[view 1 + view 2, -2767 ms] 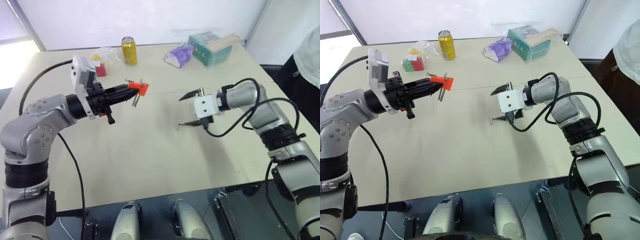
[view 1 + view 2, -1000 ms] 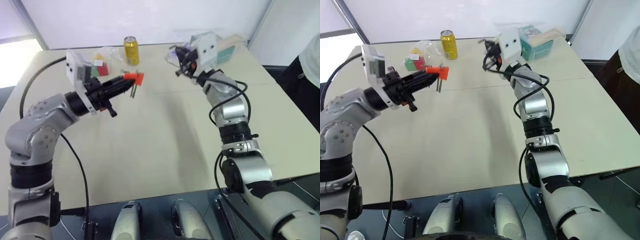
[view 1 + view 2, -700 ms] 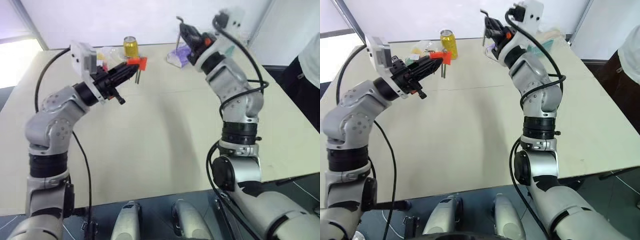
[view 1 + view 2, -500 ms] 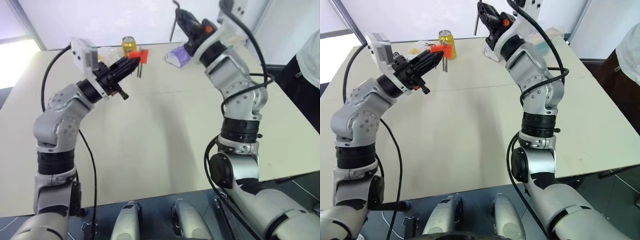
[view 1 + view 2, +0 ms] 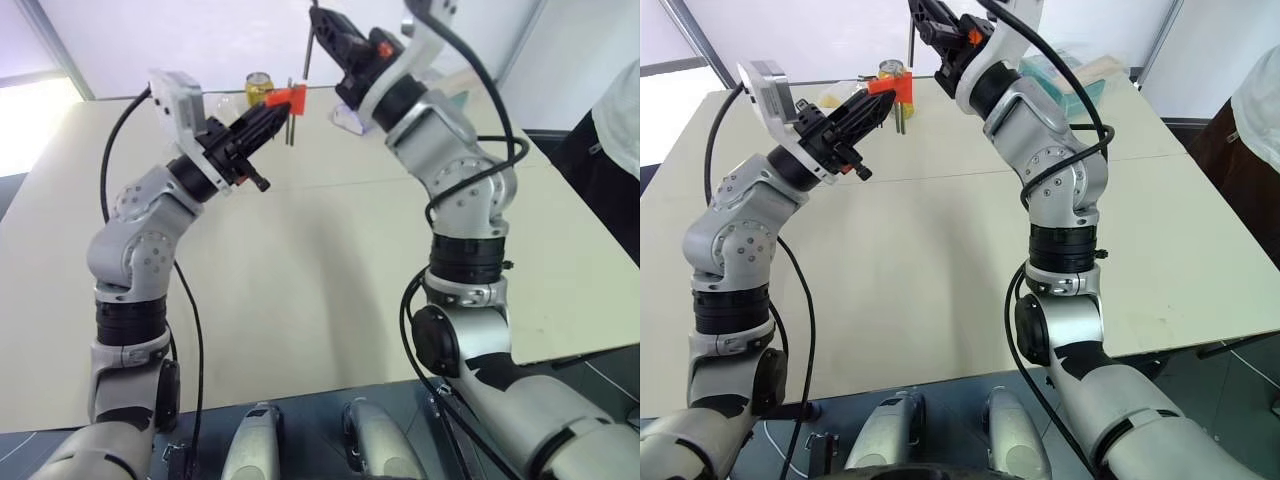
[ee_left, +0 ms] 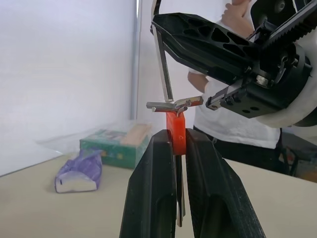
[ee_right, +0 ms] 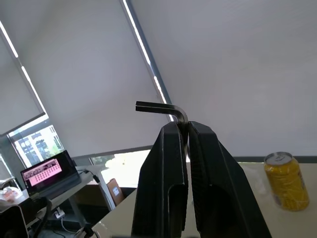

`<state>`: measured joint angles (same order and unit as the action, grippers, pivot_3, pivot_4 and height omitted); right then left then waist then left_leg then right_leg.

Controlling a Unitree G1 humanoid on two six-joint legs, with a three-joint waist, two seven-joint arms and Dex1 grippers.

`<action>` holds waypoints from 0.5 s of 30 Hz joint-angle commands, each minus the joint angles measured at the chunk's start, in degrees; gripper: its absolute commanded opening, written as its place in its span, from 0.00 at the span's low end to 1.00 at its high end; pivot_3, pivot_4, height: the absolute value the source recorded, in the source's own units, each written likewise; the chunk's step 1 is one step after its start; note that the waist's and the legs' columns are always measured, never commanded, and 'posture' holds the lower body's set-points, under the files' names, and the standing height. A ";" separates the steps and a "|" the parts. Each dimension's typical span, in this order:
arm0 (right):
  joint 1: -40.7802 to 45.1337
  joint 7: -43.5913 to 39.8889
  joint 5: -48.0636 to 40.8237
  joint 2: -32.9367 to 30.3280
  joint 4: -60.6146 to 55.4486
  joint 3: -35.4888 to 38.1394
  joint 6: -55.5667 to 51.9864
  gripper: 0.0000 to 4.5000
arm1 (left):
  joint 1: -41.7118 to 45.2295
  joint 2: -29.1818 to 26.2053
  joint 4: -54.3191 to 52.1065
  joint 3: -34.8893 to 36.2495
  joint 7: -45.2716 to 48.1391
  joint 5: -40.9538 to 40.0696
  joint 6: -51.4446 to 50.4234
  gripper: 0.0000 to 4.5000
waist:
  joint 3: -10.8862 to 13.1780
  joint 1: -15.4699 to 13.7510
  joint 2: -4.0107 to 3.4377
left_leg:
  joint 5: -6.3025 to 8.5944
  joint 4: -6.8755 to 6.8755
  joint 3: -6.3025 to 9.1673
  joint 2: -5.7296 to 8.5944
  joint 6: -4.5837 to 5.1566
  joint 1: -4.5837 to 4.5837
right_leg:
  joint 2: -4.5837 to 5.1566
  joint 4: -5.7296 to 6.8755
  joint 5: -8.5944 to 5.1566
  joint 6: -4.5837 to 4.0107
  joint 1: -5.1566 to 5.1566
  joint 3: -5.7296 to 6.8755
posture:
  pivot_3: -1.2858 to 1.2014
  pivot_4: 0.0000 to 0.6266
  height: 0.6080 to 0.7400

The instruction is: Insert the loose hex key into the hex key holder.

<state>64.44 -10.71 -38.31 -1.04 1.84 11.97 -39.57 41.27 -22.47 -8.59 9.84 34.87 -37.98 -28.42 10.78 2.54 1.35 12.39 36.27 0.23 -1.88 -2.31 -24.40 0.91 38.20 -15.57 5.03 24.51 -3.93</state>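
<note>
Thin grey L-shaped loose hex key (image 7: 166, 110) pinched in right hand (image 7: 181, 130); orange-red hex key holder (image 6: 175, 130) clamped in left hand (image 6: 176, 144).

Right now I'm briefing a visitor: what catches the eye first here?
Both arms are raised above the table, tips nearly meeting. The left gripper is shut on the orange-red hex key holder; just beside it the right gripper is shut on the loose hex key, which hangs downward.
</note>
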 commanded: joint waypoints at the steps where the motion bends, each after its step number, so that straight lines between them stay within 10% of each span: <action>1: 2.12 -0.53 -1.39 0.05 -3.20 -0.36 0.95 0.01 | 1.77 -0.19 -1.37 0.23 0.08 -0.04 1.10 0.00 | 0.00 0.00 0.00 | 0.00 0.00 0.00 0.00 0.00 0.00 | 0.00 0.00 0.00 0.00 0.00 0.00 | 0.52 0.24 1.00; 15: 1.39 -0.40 -2.62 -0.42 -4.10 -1.33 0.19 0.01 | 2.08 -0.36 -1.05 0.52 -0.03 -0.02 1.12 0.00 | 0.00 0.00 0.00 | 0.00 -0.03 0.00 0.00 0.00 0.00 | -0.01 -0.05 0.00 0.00 0.00 0.00 | 0.52 0.24 1.00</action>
<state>64.56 -10.76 -39.72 -1.21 0.23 10.52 -39.63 41.35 -22.47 -8.52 9.85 34.82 -37.93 -28.41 10.78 2.54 1.35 12.39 36.23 0.24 -1.88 -2.31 -24.40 0.91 38.15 -15.57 5.03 24.51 -3.93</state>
